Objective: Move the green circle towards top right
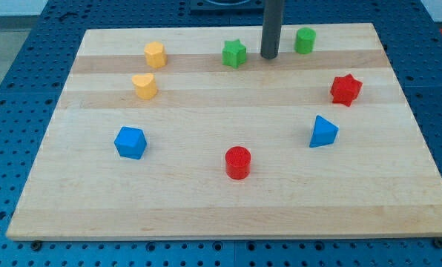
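The green circle [305, 40] is a short green cylinder standing near the view's top edge of the wooden board [228, 200], right of centre. My tip [270, 55] is the lower end of the dark rod, resting on the board just left of the green circle with a small gap between them. A green star [234, 53] sits just left of my tip, so the tip stands between the two green blocks.
A yellow hexagon [155, 54] and a yellow heart [144, 85] sit at the upper left. A red star [345, 90] and a blue triangle [322, 132] sit at the right. A blue cube [130, 142] and a red cylinder [237, 162] sit lower down.
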